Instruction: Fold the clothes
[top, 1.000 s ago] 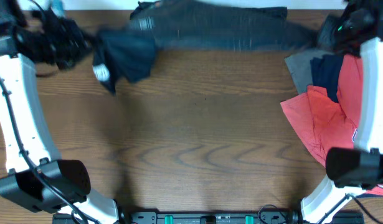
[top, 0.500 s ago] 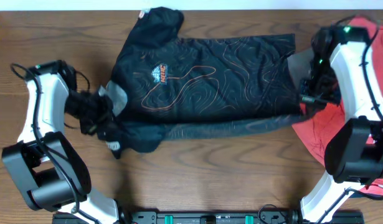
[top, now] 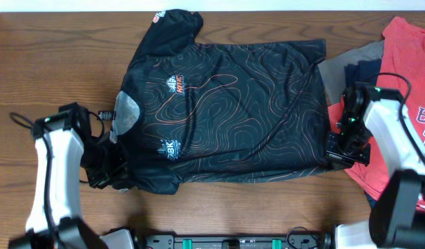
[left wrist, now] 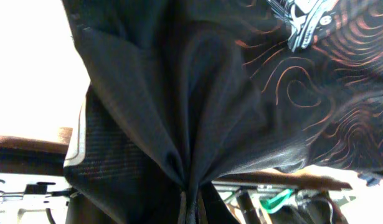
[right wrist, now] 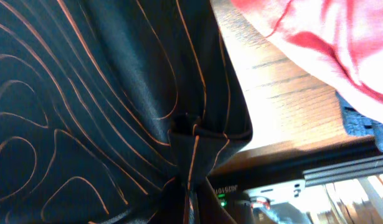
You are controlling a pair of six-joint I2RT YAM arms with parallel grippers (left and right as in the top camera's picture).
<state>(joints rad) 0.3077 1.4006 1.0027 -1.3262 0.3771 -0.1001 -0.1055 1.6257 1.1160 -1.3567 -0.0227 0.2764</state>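
The black short-sleeved jersey (top: 233, 111) is thin, smooth cloth with a faint sheen and printed orange lines, the brown wood-grain counter (top: 53, 62) under it is smooth and satiny, and the red T-shirt (top: 405, 48) beside the jersey is softer, matt cloth.

Jersey (top: 233, 117), earlier bunched along far edge, now spread flat mid-table; left gripper (top: 114, 174) and right gripper (top: 338, 156) pulled nearward.

Two robot arms have smooth white shells and rounded black joints. The left arm (top: 52, 166) has thin black cables (top: 20, 122) looping off it, beside a small green light (top: 46, 122). The right arm (top: 399, 135) carries green lights too. The left gripper (top: 121, 181) and right gripper (top: 334, 155) are chunky black blocks. In front of them, at the near edge, sits a black base rail (top: 233, 243) with teal clips.
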